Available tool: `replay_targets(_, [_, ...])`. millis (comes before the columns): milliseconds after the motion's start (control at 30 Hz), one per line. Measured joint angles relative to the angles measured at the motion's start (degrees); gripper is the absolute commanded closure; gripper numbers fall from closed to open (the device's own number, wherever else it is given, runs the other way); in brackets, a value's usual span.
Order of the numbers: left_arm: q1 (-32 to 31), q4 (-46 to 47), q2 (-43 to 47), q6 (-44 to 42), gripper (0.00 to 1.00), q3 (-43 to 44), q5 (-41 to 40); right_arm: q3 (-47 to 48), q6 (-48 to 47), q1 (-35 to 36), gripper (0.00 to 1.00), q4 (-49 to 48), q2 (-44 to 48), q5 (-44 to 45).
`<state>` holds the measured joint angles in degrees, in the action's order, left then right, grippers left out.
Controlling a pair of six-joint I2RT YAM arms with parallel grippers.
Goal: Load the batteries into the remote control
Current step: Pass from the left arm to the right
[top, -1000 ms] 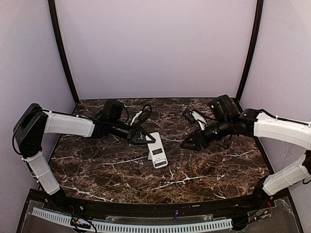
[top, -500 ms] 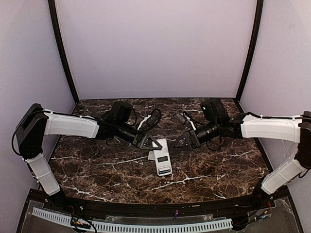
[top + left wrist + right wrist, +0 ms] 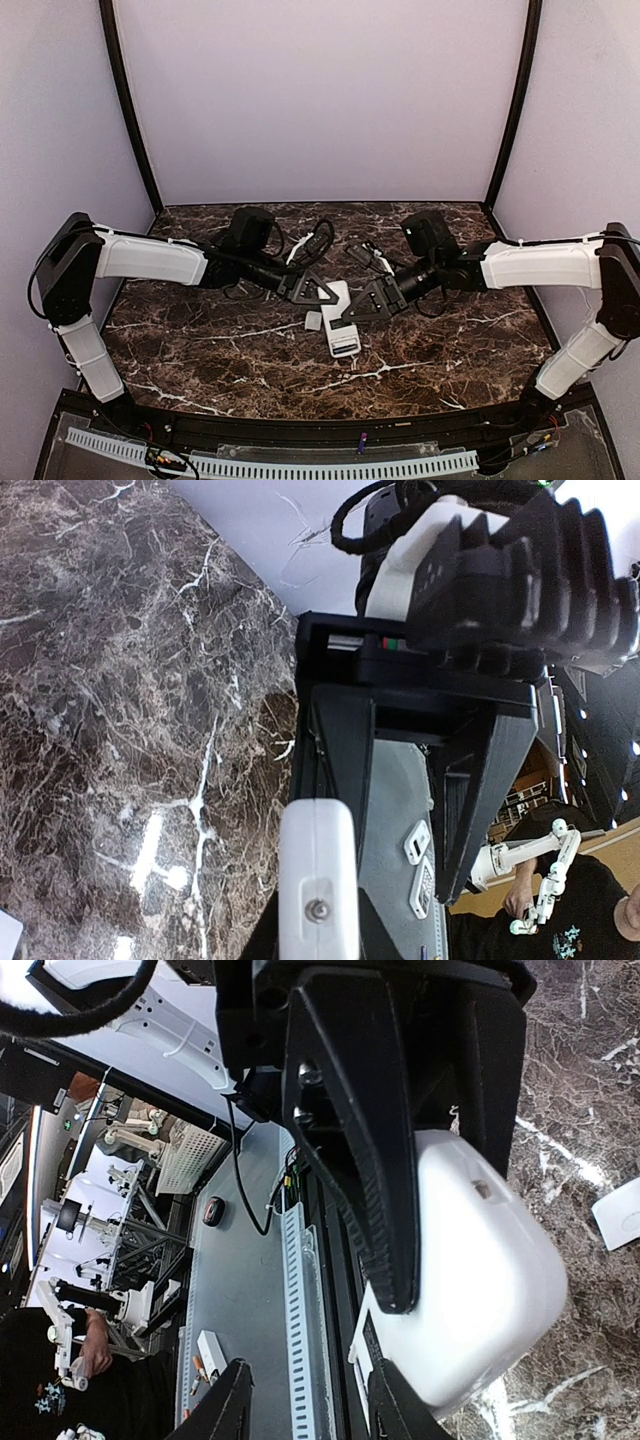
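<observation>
The remote control point(image 3: 340, 322) shows its white back, with the dark battery recess facing up. My left gripper point(image 3: 322, 294) is shut on its far end; in the left wrist view the remote's end point(image 3: 318, 875) sits clamped between my own fingers at the bottom edge. My right gripper point(image 3: 357, 308) is open right beside the remote's right side, its fingers point(image 3: 232, 1405) spread at the bottom of the right wrist view, where the remote point(image 3: 490, 1280) shows held in the left gripper. No batteries are visible in any view.
A small white flat cover plate point(image 3: 313, 322) lies on the marble table just left of the remote, and shows at the right edge of the right wrist view point(image 3: 622, 1215). Cables trail behind both wrists. Purple walls close three sides.
My left gripper has carried the remote a little right and nearer. My right arm has moved a little left, right up to the remote.
</observation>
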<state>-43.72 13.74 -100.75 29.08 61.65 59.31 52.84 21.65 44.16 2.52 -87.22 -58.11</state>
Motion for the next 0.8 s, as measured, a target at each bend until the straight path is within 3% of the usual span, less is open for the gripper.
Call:
replay_targets(500, [-0.28,1.11,0.5,-1.03,1.0,0.02,1.42,-1.16,-2.16,-5.31,0.58,2.38,4.59,0.42])
replay_targets(800, [-0.74,0.92,0.5,-1.53,1.0,1.53,1.57,0.2,-2.71,-2.32,0.66,3.48,-0.39,-0.04])
